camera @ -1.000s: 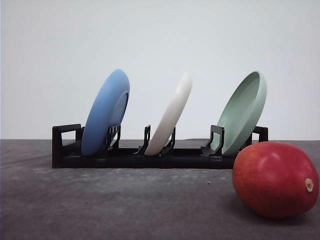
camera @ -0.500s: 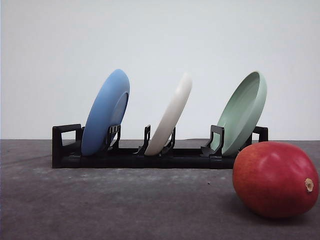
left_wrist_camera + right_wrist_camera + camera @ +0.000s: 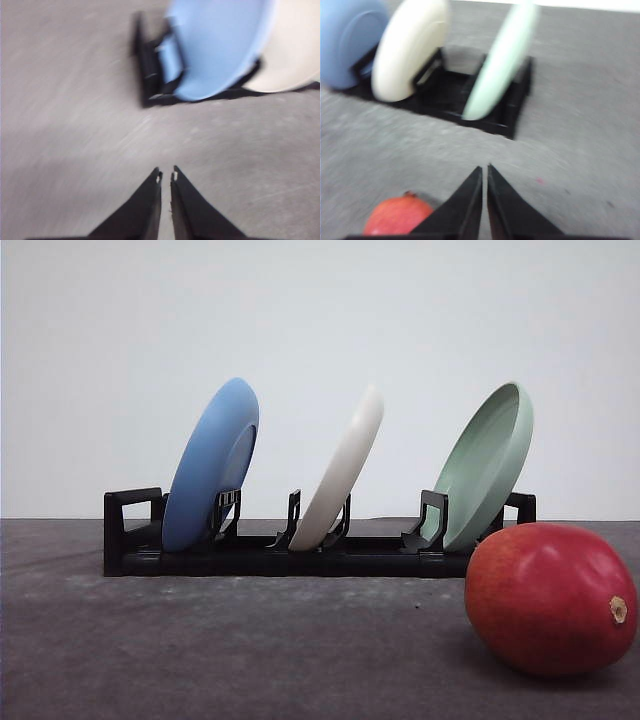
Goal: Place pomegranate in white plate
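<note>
The red pomegranate (image 3: 551, 598) lies on the dark grey table at the front right, its tan nub facing right. The white plate (image 3: 345, 468) stands on edge in the middle slot of a black rack (image 3: 300, 550), between a blue plate and a pale green one. In the right wrist view my right gripper (image 3: 484, 172) is shut and empty above the table, with the pomegranate (image 3: 400, 215) beside its fingers and the white plate (image 3: 410, 47) farther off. My left gripper (image 3: 166, 176) is shut and empty over bare table, short of the rack's blue end; the white plate (image 3: 295, 45) shows there too.
The blue plate (image 3: 212, 462) fills the rack's left slot and the pale green plate (image 3: 488, 465) its right slot, both tilted. The rack (image 3: 485, 110) stands across the table's far side before a plain white wall. Both wrist views are blurred.
The front view is unchanged: pomegranate, plates and rack stay where they were.
</note>
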